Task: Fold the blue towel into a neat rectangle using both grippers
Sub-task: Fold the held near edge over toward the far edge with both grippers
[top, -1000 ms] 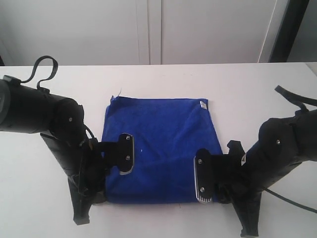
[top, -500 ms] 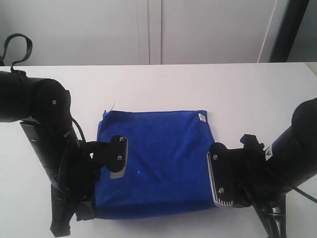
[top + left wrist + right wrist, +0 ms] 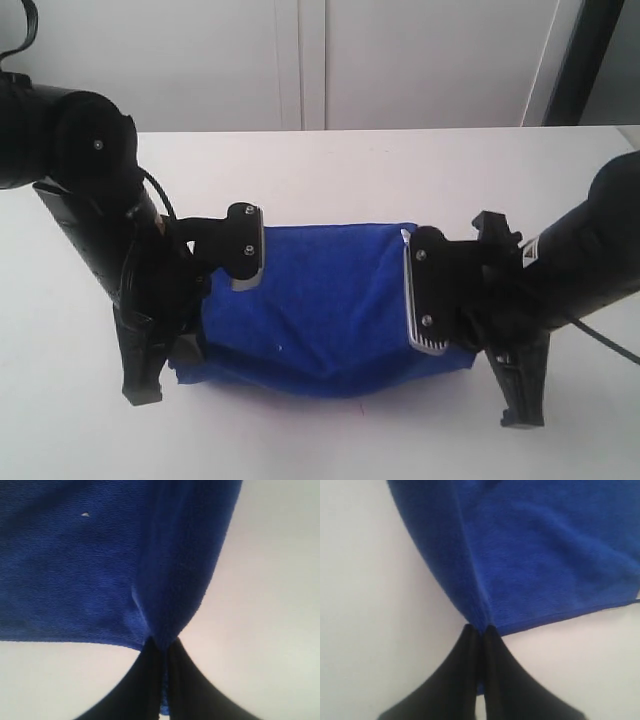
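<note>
Since the earlier frames both arms were raised nearly straight up, and the blue towel (image 3: 330, 300) was pulled up off the white table (image 3: 330, 170) along its near edge. Left gripper (image 3: 162, 672) was seen pinched shut on one towel corner, right gripper (image 3: 479, 652) pinched shut on the other. Towel was hung slack between them, long axis running left to right, with the sagging middle hanging clear of the table. Far edge was judged to lie beyond the fingers, away from the camera side, about equally near both arms, so a matched forward carry was judged needed. No container was seen.
</note>
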Tool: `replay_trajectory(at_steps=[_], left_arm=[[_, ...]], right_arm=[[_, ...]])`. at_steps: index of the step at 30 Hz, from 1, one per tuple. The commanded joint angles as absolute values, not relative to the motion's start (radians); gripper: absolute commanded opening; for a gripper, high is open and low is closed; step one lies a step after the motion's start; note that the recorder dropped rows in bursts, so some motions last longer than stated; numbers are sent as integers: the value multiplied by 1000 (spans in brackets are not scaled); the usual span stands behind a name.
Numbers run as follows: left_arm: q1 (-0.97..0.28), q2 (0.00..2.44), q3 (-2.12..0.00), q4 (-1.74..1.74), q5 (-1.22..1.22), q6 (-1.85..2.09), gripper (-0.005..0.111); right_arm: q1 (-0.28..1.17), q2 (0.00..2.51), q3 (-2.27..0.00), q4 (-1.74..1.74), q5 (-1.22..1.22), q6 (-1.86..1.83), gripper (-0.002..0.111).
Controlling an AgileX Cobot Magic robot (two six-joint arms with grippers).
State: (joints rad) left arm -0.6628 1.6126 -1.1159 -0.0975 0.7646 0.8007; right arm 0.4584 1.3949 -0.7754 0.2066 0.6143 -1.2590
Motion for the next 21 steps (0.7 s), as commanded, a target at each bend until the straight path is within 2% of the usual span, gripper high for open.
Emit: replay_trajectory(at_steps=[1,8,21], left_arm=[[-661,1613,-1143,-43,774,767,0],[-646,1631,-1172,24,698,733,0],[-545,1693,-1200,16,560,733,0]], right_arm=[[461,1388,-817,209,563,-1245,0],[438,1411,-861,206,498,-1206,0],[416,1580,-893,206,294,-1136,0]])
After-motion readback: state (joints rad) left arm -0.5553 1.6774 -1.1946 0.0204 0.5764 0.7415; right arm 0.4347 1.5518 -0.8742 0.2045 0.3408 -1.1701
